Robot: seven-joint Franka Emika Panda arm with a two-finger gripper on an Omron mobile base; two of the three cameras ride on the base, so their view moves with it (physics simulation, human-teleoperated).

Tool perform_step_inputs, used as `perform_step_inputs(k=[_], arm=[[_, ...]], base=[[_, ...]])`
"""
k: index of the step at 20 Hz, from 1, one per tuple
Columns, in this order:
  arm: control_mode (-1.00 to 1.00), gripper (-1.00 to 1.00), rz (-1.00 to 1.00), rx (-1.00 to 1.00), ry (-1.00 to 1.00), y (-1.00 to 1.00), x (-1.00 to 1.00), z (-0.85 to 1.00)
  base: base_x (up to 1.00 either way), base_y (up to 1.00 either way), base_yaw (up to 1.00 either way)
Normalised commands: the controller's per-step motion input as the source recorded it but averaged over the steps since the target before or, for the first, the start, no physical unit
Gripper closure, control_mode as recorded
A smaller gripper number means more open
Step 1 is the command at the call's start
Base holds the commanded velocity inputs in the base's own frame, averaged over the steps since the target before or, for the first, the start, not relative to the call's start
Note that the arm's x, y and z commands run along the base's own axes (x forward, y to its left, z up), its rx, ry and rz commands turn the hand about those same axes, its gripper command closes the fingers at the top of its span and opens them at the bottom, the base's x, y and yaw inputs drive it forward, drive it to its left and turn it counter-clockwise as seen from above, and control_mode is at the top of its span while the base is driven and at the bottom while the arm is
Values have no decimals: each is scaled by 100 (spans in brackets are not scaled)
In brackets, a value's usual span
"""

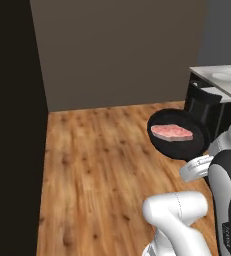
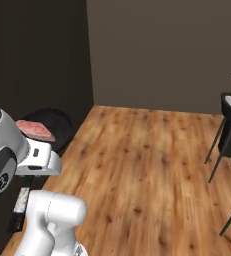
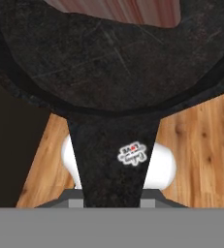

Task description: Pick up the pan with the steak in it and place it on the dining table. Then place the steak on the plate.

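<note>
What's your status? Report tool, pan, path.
Tool shut on pan handle. Steak inside, carried above floor. Dining table ahead right; chair beside it.

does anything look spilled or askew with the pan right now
Nothing stands out. The pan is carried level above the wood floor, gripped by its handle, and the steak lies flat inside it, nothing spilled.

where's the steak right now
The steak lies in the pan, which the gripper holds by its handle above the wood floor, right of centre in the left base view.
</note>
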Motion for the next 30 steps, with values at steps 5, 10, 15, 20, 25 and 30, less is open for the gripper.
perform_step_inputs(k=[5,10,15,20,25,30], arm=[[100,100,0,0,0,0,0,0],[100,100,0,0,0,0,0,0],[100,100,0,0,0,0,0,0],[100,100,0,0,0,0,0,0],[100,100,0,0,0,0,0,0],[100,100,0,0,0,0,0,0]], base=[[100,33,-10],[100,33,-10],[100,33,-10],[100,33,-10],[100,33,-11],[65,20,-34]])
